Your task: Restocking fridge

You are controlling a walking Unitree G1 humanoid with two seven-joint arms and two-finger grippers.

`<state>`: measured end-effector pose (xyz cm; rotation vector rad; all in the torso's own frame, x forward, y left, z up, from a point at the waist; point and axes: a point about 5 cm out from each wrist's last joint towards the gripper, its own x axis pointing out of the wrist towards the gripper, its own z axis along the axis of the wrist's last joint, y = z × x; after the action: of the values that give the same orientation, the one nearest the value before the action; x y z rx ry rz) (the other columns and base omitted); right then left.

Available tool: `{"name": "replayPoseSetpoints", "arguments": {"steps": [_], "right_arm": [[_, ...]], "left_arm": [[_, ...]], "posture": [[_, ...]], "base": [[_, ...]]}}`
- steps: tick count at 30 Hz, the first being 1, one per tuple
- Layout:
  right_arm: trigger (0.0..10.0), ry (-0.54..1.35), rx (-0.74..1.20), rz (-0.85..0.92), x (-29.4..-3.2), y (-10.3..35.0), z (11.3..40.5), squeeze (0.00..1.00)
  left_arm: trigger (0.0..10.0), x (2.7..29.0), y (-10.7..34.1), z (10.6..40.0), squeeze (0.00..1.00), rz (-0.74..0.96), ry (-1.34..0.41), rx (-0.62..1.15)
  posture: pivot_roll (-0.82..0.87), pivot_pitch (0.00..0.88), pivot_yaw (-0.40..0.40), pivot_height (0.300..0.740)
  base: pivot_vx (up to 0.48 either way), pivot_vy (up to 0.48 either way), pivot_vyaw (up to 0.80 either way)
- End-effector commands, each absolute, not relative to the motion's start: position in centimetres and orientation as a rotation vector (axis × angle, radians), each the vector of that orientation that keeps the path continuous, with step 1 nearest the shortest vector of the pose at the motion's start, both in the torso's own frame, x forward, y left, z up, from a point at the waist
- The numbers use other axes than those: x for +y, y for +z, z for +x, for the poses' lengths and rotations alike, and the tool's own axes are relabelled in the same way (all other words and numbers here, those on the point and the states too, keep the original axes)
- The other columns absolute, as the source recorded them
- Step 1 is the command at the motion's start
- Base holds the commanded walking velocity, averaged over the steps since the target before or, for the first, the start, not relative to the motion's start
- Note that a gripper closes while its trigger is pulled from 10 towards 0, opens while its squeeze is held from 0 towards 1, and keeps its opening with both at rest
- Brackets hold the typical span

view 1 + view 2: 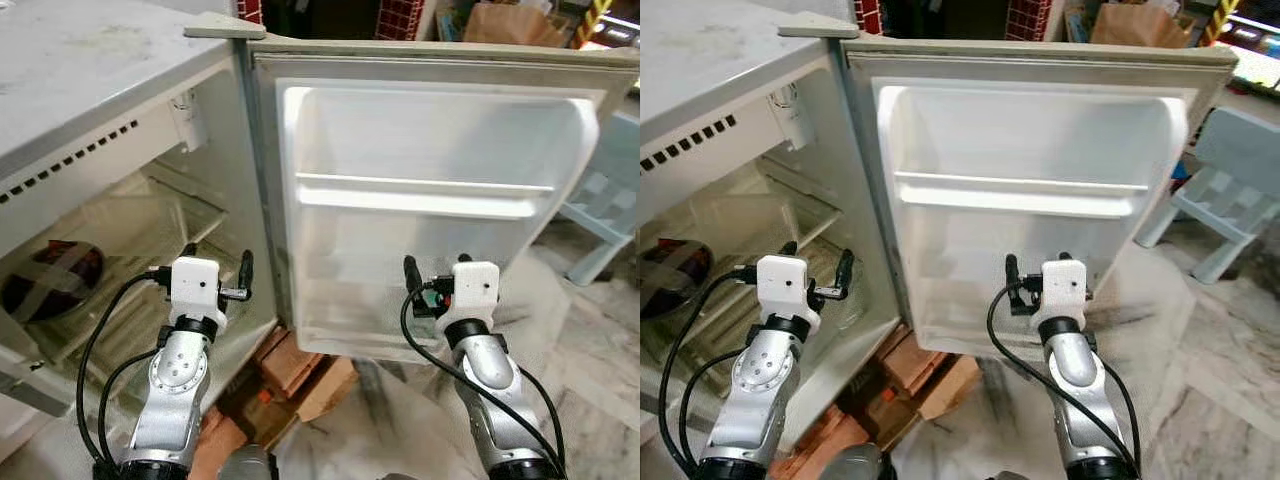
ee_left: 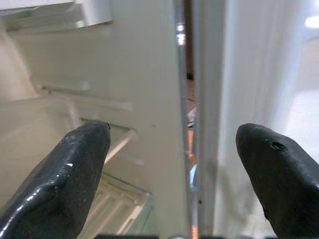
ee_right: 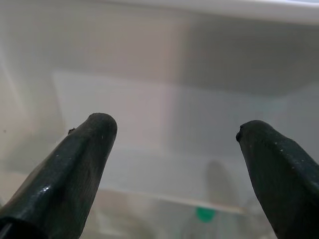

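Fridge: one, small, white, door swung fully open toward the robot's right; top surface scuffed. Its left side is cut off by the frame edge.

Fridge door: inner liner white, one horizontal door rail across the middle, with a bare compartment above it and a green-capped item below. The lower edge of the door is partly hidden behind the right arm.

Interior shelf: clear or pale, seen at a slant; fine detail is hard to make out.

Dark round object: one, low in the cabinet at the far left, with pale crossing bands; possibly a bowl or a ball, the view is too poor to say.

Left gripper: raised at the cabinet's open edge, near the hinge side; fingers spread wide, holding nothing. Its wrist view shows the cabinet wall and the gap by the door between the fingertips.

Right gripper: raised just before the lower door liner; fingers spread apart, holding nothing.

Cardboard boxes: brown, at least two, on the floor under the door, partly hidden.

Pale blue chair: one, right of the door, well apart, cut off at the frame edge.

Floor: light, mottled, open to the right of the door.
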<state>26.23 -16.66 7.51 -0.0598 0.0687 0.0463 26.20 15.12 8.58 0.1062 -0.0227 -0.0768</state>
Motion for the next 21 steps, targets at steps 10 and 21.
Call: {"name": "replayPoseSetpoints", "arguments": {"steps": [10, 21], "right_arm": [[10.0, 0.043, 0.070, -0.057, -16.95, 8.18, 26.67, 0.00], [10.0, 0.043, 0.070, -0.057, -16.95, 8.18, 26.67, 0.00]], "left_arm": [[10.0, 14.40, 8.51, 26.26, 0.00, 0.114, -0.099, -0.025], [10.0, 14.40, 8.51, 26.26, 0.00, 0.114, -0.099, -0.025]], "posture": [[0.06, 0.000, -0.007, 0.740], [0.06, 0.000, -0.007, 0.740]], "base": [[0.000, -0.480, 0.00], [0.000, -0.480, 0.00]]}}
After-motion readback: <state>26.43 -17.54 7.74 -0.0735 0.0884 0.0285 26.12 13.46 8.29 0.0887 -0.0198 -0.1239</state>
